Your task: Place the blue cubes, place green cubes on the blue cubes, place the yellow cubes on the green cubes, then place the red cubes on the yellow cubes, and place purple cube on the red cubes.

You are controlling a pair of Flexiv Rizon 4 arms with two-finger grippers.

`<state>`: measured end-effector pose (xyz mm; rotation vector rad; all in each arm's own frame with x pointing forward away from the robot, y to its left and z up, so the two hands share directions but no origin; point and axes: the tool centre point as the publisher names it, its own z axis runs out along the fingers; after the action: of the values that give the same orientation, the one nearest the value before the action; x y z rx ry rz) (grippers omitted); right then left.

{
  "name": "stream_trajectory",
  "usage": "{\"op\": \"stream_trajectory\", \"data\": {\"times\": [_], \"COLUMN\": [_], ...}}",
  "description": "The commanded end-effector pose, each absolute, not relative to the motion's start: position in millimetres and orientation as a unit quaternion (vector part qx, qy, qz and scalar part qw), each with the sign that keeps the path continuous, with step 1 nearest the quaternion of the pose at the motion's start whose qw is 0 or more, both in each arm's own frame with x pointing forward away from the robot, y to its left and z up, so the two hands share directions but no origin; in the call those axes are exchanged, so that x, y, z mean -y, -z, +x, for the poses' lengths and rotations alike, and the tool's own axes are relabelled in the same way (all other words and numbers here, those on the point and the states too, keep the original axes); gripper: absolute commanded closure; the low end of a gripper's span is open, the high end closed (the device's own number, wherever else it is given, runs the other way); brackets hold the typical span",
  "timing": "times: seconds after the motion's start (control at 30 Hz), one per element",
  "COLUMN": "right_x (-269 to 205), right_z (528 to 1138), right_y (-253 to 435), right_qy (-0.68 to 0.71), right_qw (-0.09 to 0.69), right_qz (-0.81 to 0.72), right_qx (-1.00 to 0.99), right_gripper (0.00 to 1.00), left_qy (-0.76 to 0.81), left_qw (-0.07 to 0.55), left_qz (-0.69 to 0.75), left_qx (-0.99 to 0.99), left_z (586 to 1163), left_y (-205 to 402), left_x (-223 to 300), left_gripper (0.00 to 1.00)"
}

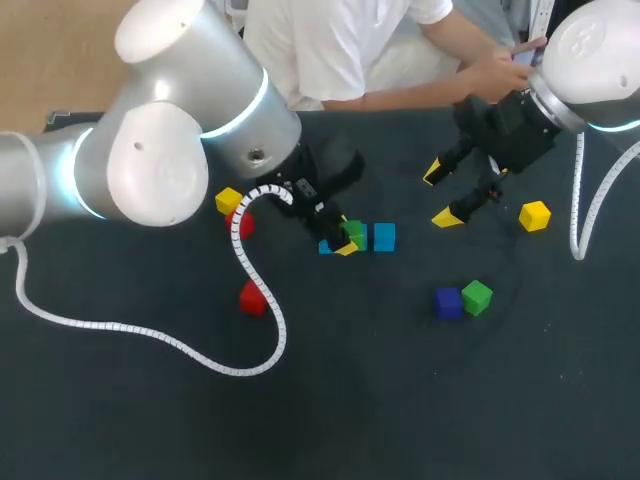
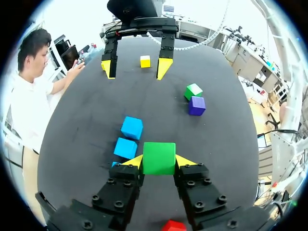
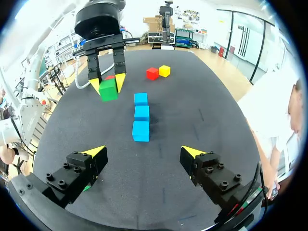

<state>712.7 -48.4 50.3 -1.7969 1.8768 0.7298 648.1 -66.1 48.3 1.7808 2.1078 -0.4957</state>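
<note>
Green cube (image 2: 159,158) clamped from both sides between the yellow tips of the left gripper (image 2: 159,162), fingers only as far apart as the cube is wide, close beside the row of three blue cubes (image 2: 132,127). Right gripper (image 3: 143,152) spread wide, gripping and touching nothing, above the table (image 3: 202,110), with the blue row straight ahead of it and a yellow cube (image 1: 534,215) near its side.

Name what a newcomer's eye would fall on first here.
The green cube clamped in the left end effector stands out most, held close beside a row of three blue cubes in the middle of the table. Opposite it, the right end effector hangs open, facing that row.
</note>
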Motion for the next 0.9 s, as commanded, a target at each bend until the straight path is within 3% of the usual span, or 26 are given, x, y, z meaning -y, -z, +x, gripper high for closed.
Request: {"op": "stream_trajectory", "data": {"times": [0.03, 0.9], "right_x": [48.7, 48.7], "right_z": [711.9, 711.9], "right_y": [-50.5, -50.5], "right_qy": [-0.264, -0.264], "right_qw": [0.221, 0.221], "right_qz": [-0.649, -0.649], "right_qx": [-0.678, -0.678], "right_gripper": [0.0, 0.0], "left_qy": [0.18, 0.193], "left_qw": [0.158, 0.149], "left_qz": [0.635, 0.639], "left_qx": [-0.735, -0.729], "left_z": [657.8, 662.3], "left_y": [-49.3, -31.8], "left_x": [68.5, 66.7], "left_gripper": [1.0, 1.0]}}
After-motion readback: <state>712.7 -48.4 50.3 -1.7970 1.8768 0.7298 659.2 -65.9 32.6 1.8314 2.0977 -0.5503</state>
